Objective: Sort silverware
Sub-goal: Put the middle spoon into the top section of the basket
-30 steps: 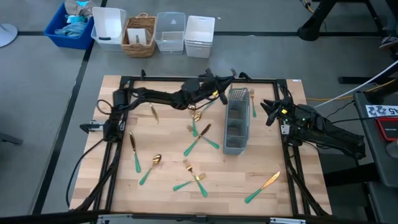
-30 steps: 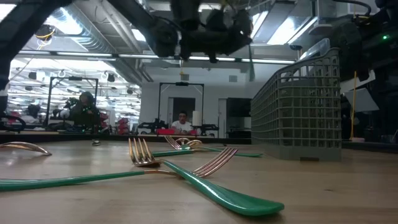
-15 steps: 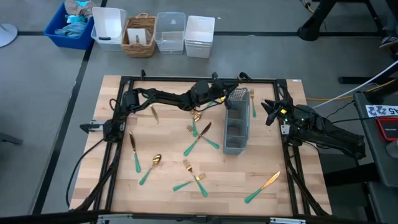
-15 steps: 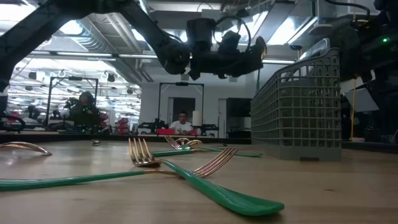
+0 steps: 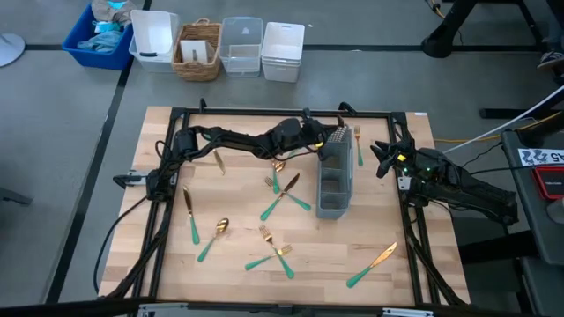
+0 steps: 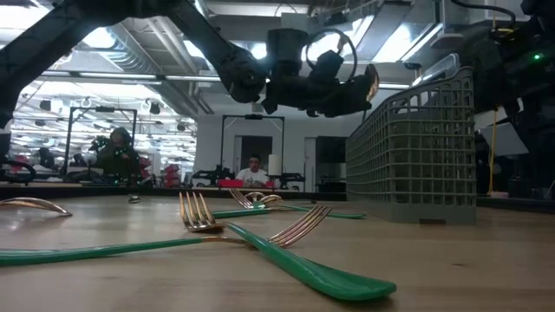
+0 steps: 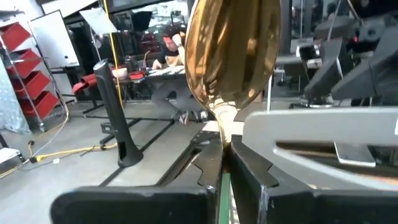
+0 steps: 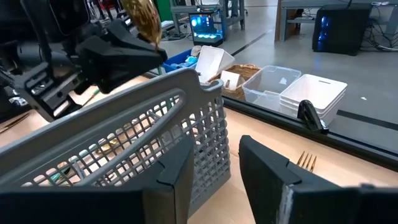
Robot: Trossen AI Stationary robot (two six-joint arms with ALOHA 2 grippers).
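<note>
Left hand [image 5: 328,138] with spoon [image 7: 231,56], nearer caddy [image 5: 334,180].

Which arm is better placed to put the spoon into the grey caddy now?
Left. Its gripper holds the spoon beside the caddy; the right gripper waits empty alongside.

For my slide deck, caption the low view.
Left gripper carries a gold spoon toward the grey mesh caddy.

left gripper [image 5: 328,141] over the caddy's [image 5: 335,185] far end (silverware [image 5: 284,195] scattered).
</note>
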